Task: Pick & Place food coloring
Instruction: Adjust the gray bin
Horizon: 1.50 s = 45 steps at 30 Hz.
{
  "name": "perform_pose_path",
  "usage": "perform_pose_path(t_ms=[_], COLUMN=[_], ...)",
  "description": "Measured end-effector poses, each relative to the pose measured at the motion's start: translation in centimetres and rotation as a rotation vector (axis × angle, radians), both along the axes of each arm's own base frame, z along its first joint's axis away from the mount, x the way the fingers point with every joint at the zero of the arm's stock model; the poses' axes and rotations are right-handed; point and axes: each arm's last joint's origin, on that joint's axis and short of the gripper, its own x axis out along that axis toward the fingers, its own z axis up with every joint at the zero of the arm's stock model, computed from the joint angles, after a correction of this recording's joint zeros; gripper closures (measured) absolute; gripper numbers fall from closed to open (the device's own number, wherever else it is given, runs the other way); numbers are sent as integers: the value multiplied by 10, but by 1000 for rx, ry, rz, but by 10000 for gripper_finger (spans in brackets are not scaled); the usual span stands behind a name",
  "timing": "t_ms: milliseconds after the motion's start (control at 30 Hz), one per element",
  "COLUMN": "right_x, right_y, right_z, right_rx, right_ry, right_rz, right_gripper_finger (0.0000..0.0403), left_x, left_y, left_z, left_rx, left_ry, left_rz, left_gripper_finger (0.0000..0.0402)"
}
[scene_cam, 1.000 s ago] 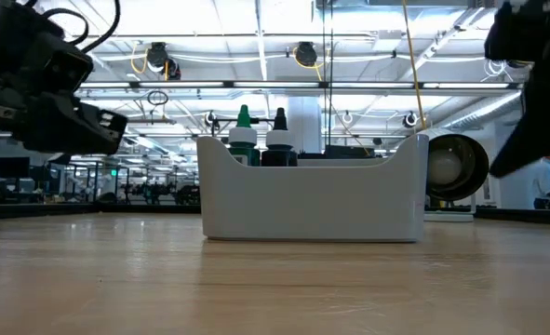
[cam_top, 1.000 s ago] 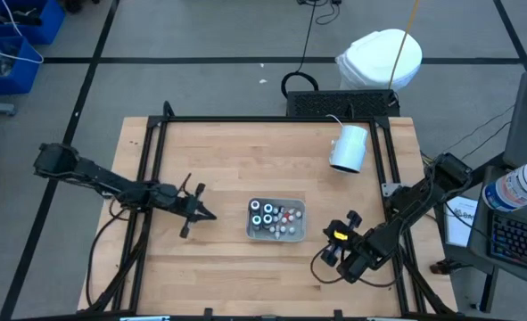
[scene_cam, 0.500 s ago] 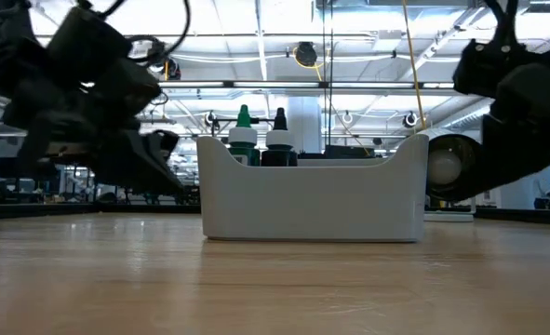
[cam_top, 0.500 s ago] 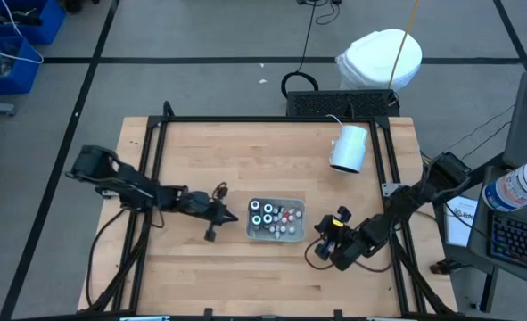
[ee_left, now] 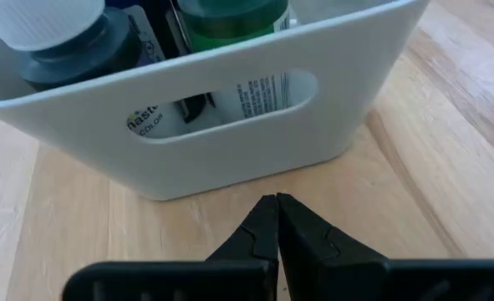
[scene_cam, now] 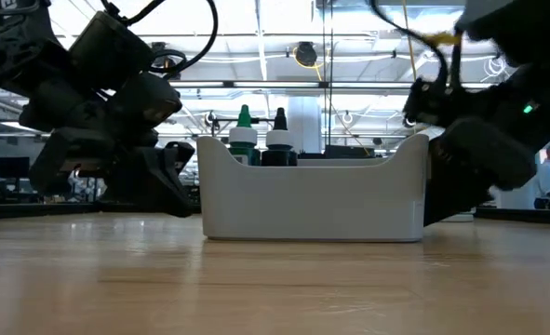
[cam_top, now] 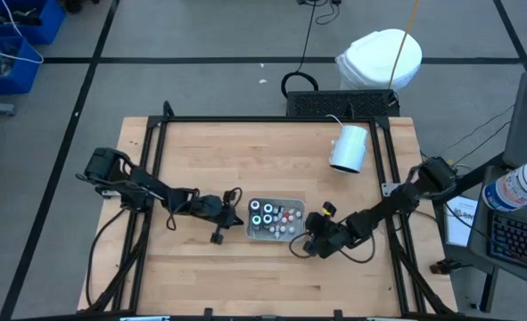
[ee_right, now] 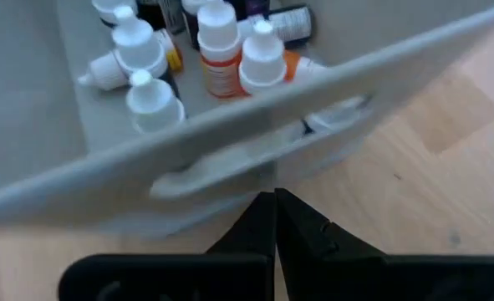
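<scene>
On the desk [cam_top: 245, 160], the left jaws [cam_top: 232, 214] sit at nine o'clock of the bin [cam_top: 276, 234], their tips just short of its end wall. The left wrist view shows the two fingers [ee_left: 263, 234] pressed together, holding nothing, pointed at the slotted handle in that wall, with bare wood between tips and bin.

The food coloring [cam_top: 265, 213] stands inside the bin, near the desk's centre. From above, the dark bottles with white-ringed tops cluster in the half toward nine o'clock; smaller white-capped and reddish bottles [cam_top: 287, 221] fill the half toward three o'clock. In the low view a green cap [scene_cam: 244, 121] and a black cap [scene_cam: 279, 126] rise above the bin's rim. None of the bottles touches either jaws; the bin wall lies between them on both sides.

The right jaws [cam_top: 314, 239] sit at about four o'clock of the bin, close against its other end. The right wrist view shows these fingers [ee_right: 263, 230] also closed tip to tip and empty, aimed at the handle slot.

A white cup [cam_top: 349, 147] lies on its side toward one o'clock, well apart from the bin.
</scene>
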Motion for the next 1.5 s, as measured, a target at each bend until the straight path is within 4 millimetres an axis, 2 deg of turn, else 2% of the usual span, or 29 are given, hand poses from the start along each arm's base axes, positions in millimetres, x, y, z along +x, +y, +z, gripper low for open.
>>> perform_pose_path(t_ms=[300,667,1200,1500], right_x=[21,28,38,40], right_y=[-11,-19,-47,-51], right_z=[-18,-18,-17,-17], right_rx=[-20,-29,-61,-78], right_ry=[-31,-36,-40,-51], right_rz=[27,48,-10,-35], right_gripper_finger=[403,403,403,403], left_x=[1,0,-2,-2], left_y=[8,15,15,14], left_z=[-1,-2,-5,-5], left_rx=[-1,26,35,33], left_ry=[9,22,48,48], left_rz=[53,142,135,128], left_gripper_finger=[395,397,395,388])
